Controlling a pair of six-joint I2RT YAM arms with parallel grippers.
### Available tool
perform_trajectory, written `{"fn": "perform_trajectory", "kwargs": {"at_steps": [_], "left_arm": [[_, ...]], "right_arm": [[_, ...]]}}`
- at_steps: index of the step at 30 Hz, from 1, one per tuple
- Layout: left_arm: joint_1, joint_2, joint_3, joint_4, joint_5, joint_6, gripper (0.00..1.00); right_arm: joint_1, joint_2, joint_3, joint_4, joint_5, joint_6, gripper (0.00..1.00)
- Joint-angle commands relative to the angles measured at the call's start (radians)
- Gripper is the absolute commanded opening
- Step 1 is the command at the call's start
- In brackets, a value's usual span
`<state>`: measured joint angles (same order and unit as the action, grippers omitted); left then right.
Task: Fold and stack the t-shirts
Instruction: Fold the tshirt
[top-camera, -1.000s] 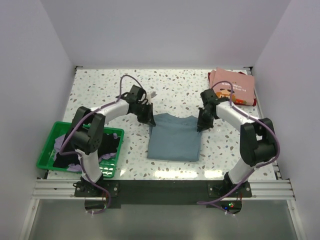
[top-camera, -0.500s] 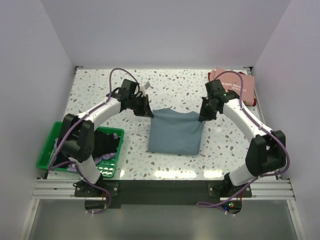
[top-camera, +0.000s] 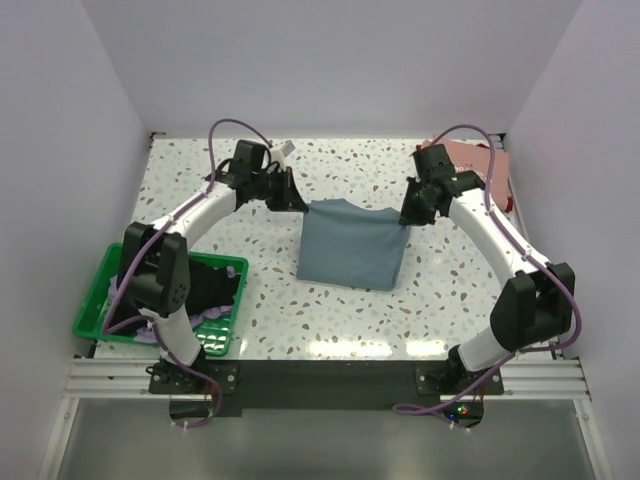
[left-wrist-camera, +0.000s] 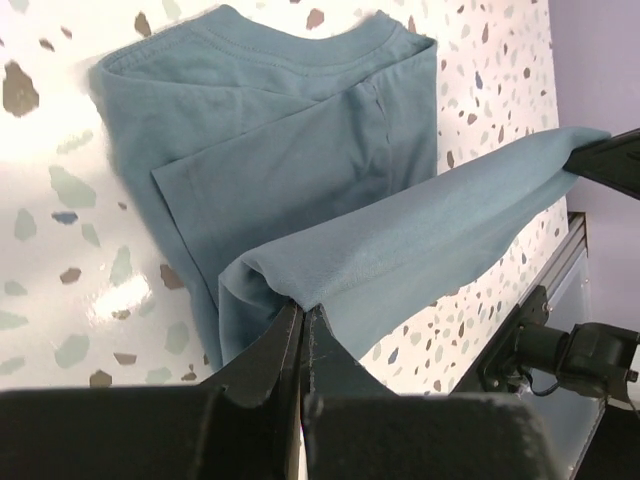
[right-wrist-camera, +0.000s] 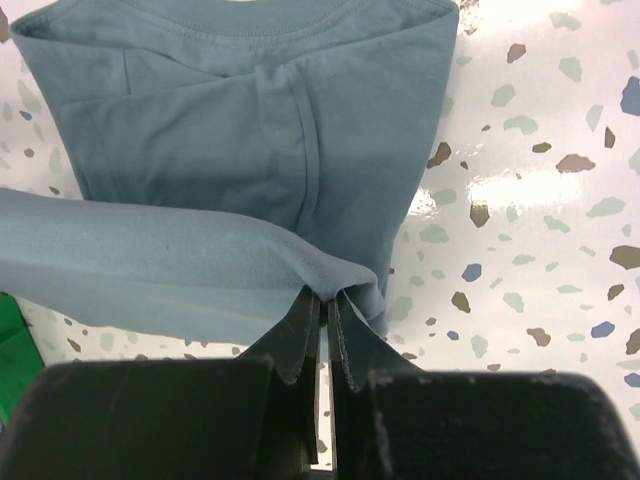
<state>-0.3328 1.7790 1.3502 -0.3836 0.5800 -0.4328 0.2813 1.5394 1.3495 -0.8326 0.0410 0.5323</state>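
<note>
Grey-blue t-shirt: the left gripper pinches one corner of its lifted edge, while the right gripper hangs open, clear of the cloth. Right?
No. The right gripper is shut on the other corner of the grey-blue t-shirt, as the right wrist view shows. The left gripper does pinch one corner of the lifted edge.

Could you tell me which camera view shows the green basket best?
The top external view: nearly all of the green basket shows there. The right wrist view catches only a green sliver at its left edge; the left wrist view shows none.
</note>
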Motion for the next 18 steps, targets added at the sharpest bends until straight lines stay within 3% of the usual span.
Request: {"fn": "perform_trajectory", "kwargs": {"at_steps": [1,11,12,13,14,15,17,18], "left_arm": [[0.034,0.043,0.067,0.071,0.037,-0.017,0.00],[0.049,0.233,0.239,0.173,0.072,-0.037,0.00],[0.049,0.265,0.253,0.190,0.055,-0.043,0.04],[0.052,0.286,0.271,0.201,0.057,-0.049,0.13],[0.057,0.325,0.315,0.212,0.057,-0.055,0.37],[0.058,0.342,0.338,0.210,0.047,-0.058,0.48],[0.063,0.368,0.395,0.197,0.041,-0.049,0.58],[0.066,0.378,0.403,0.195,0.034,-0.043,0.64]], "right_arm": [[-0.002,0.019,0.063,0.001,0.074,0.011,0.00],[-0.004,0.157,0.151,0.067,0.163,0.020,0.00],[-0.004,0.172,0.154,0.088,0.172,0.021,0.00],[-0.004,0.200,0.157,0.101,0.184,0.021,0.01],[-0.005,0.220,0.171,0.121,0.183,0.009,0.11],[-0.007,0.240,0.184,0.124,0.177,0.003,0.24],[-0.013,0.292,0.226,0.128,0.114,-0.012,0.50],[-0.016,0.304,0.235,0.132,0.090,-0.024,0.54]]}}
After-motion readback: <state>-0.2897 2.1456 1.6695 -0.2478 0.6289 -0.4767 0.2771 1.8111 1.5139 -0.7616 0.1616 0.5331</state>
